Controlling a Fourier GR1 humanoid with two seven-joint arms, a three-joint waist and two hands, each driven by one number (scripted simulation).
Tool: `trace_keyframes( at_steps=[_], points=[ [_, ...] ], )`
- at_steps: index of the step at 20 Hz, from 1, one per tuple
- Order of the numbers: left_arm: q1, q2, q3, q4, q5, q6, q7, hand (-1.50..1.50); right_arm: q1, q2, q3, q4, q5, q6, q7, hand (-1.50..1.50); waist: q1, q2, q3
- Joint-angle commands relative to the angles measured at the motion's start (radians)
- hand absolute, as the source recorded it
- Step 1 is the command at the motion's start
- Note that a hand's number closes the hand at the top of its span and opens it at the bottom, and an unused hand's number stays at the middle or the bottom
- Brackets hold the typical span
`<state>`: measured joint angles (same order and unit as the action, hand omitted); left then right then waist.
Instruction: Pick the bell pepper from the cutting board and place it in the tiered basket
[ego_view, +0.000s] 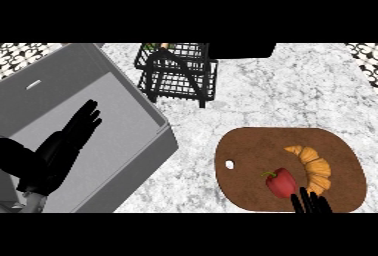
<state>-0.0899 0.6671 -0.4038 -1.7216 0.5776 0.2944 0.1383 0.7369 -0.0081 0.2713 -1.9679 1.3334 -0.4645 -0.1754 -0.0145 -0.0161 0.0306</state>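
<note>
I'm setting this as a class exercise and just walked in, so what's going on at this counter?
A robot is going for the red bell pepper, which lies on the brown cutting board beside a croissant. Its right robot hand shows at the board's near edge, fingers straight, just short of the pepper. The left robot hand rests open over the grey bin. The black tiered basket stands further back.

No words, numbers, labels or signs can be read anywhere in the head view.
</note>
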Motion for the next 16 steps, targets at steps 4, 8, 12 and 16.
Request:
trace_keyframes(
  at_steps=[4, 8, 12, 16],
  points=[
    [-0.065, -0.124, -0.034, 0.145, -0.011, 0.005, -0.05, 0.0, -0.118, 0.008, -0.042, 0.068, -0.006, -0.026, 0.067, -1.5, -0.007, 0.022, -0.031],
    [-0.078, -0.14, -0.079, 0.139, -0.02, 0.018, -0.062, 0.0, -0.186, 0.0, -0.074, 0.104, -0.039, -0.01, 0.057, -1.5, -0.005, 0.023, -0.031],
    [-0.078, -0.107, -0.06, 0.125, 0.017, 0.029, -0.029, 0.0, -0.161, 0.008, -0.048, 0.189, -0.062, -0.109, 0.015, -1.5, -0.002, 0.019, -0.03],
    [-0.094, -0.116, -0.068, 0.148, 0.03, 0.037, -0.038, 0.0, -0.239, -0.014, -0.098, 0.169, -0.109, -0.03, 0.039, -1.5, 0.001, 0.02, -0.031]
  ],
)
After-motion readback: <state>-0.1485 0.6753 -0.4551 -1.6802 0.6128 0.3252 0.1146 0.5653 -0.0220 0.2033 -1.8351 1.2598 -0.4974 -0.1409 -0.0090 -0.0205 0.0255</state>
